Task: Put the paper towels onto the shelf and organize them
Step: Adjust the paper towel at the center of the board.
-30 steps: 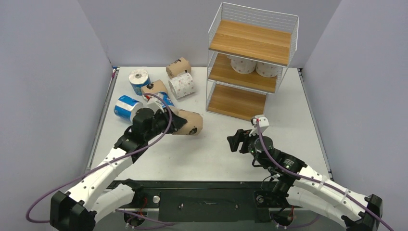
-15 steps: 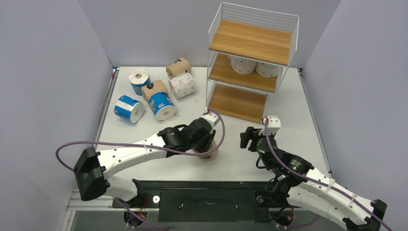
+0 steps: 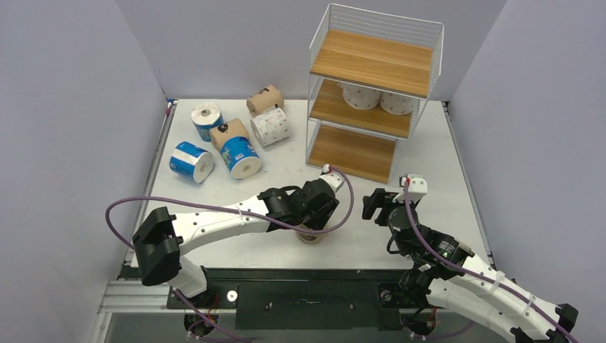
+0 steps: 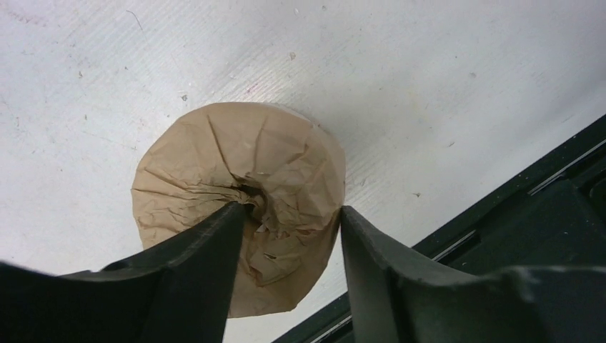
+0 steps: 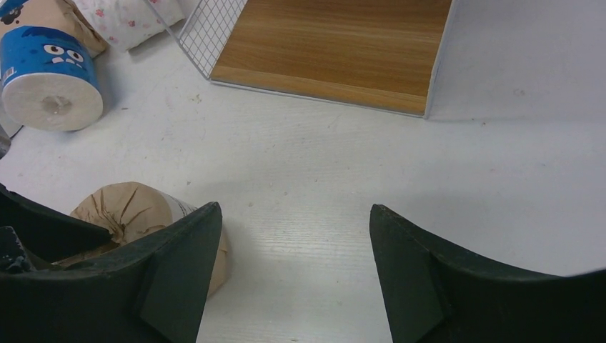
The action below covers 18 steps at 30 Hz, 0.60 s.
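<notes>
A brown roll stands on end near the table's front edge, crumpled top up. My left gripper is right over it, jaws parted: one finger in the core hole, the other beside the roll's outer side, the wall unsquashed between them. To its right my right gripper is open and empty, with the brown roll beside its left finger. The shelf stands at the back right, two white rolls on its middle tier. Its bottom board is bare.
Several rolls lie at the back left: blue-and-white ones, brown ones, a dotted white one. The black base rail runs just beyond the front edge.
My left arm carried the brown roll from the left cluster to the front middle and stood it on end; its jaws have since eased apart. The right gripper shifted slightly right.
</notes>
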Each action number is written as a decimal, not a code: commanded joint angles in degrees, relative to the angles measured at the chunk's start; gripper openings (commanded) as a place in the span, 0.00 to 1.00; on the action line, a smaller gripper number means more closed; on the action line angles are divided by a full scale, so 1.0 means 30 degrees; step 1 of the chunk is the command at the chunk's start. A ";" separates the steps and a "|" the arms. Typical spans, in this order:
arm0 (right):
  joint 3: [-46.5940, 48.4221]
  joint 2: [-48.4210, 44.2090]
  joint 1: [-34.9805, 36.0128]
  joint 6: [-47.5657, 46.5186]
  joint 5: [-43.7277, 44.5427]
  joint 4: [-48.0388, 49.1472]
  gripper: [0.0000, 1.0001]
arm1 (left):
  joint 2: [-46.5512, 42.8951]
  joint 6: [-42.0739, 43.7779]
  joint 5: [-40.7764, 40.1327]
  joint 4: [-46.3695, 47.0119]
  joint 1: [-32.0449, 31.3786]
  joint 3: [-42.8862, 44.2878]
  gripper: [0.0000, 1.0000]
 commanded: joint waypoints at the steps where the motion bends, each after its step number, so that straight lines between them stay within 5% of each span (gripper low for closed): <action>1: 0.0580 0.0672 -0.0110 0.0261 0.0328 -0.0096 0.73 | -0.0069 0.0325 -0.0737 0.0422 -0.0238 0.0934 0.53; 7: 0.0655 0.0811 -0.0294 0.0915 -0.0046 0.0032 0.82 | -0.2383 0.0033 -0.1572 0.1276 -0.0250 0.0164 0.75; 13: 0.1643 0.1885 -0.1336 0.1686 -0.4966 0.0537 0.84 | -0.6715 -0.0986 -0.2757 0.4155 -0.0207 -0.2281 1.00; 18: 0.3824 0.5184 -0.1672 0.1133 -0.9203 0.0219 0.84 | -1.1289 -0.2152 -0.4819 0.8169 -0.0043 -0.7519 0.96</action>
